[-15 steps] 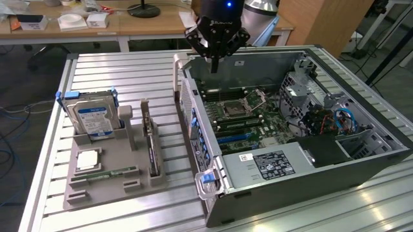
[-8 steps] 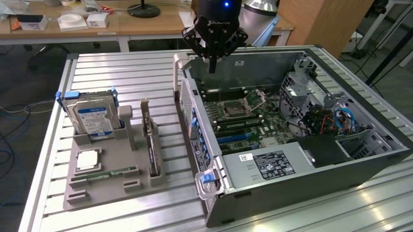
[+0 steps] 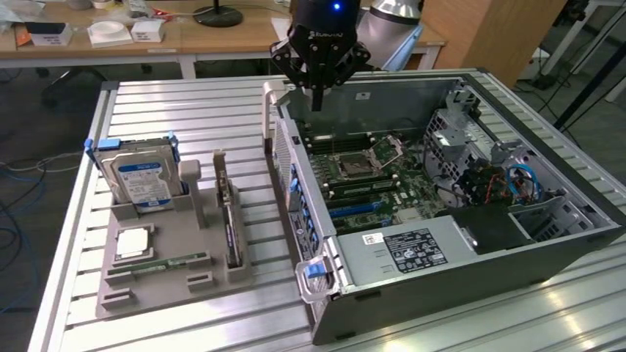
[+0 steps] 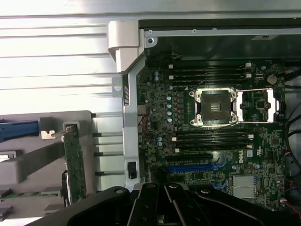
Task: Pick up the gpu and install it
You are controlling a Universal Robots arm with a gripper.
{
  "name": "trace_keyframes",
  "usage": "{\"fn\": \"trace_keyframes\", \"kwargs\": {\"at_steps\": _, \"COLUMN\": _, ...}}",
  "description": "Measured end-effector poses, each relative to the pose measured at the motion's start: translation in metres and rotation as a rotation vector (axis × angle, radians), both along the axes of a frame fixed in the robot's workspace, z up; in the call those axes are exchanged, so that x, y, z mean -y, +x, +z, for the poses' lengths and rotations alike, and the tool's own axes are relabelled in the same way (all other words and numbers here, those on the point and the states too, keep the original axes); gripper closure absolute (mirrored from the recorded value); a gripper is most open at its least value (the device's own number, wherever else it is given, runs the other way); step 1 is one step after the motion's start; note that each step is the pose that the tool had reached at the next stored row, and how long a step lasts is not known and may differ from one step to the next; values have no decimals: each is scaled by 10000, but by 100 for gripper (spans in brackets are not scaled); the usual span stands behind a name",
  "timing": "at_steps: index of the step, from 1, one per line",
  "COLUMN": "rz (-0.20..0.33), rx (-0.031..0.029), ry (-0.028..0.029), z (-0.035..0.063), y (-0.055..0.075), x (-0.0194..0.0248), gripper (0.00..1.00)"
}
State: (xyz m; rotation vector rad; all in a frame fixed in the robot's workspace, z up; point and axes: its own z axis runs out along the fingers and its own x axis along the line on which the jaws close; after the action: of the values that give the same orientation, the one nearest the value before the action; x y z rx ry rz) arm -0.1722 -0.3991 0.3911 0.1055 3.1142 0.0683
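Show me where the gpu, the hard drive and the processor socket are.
gpu (image 3: 232, 227), exterior view, on the middle of its upright board.
hard drive (image 3: 145, 182), exterior view, on its blue label.
processor socket (image 4: 216, 106), wrist view, on the socket's dark middle.

Gripper (image 4: 163, 189) hangs over the motherboard (image 4: 155, 94) inside the open PC case (image 4: 211, 27), fingers closed together, well above the board. CPU socket (image 4: 216, 107) has its latch frame swung open, with dark memory slots (image 4: 209, 73) on both sides. Outside the case wall, the gpu (image 4: 74, 160) stands on edge in the grey holder (image 4: 28, 160) on the slatted counter (image 4: 56, 61), silver bracket (image 4: 52, 134) at one end.
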Motion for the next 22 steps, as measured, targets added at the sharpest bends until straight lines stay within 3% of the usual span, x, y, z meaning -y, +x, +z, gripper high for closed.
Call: {"fn": "trace_keyframes", "kwargs": {"at_steps": 22, "rz": 49, "rx": 0, "ry": 0, "z": -3, "y": -229, "x": 0, "gripper": 89}}
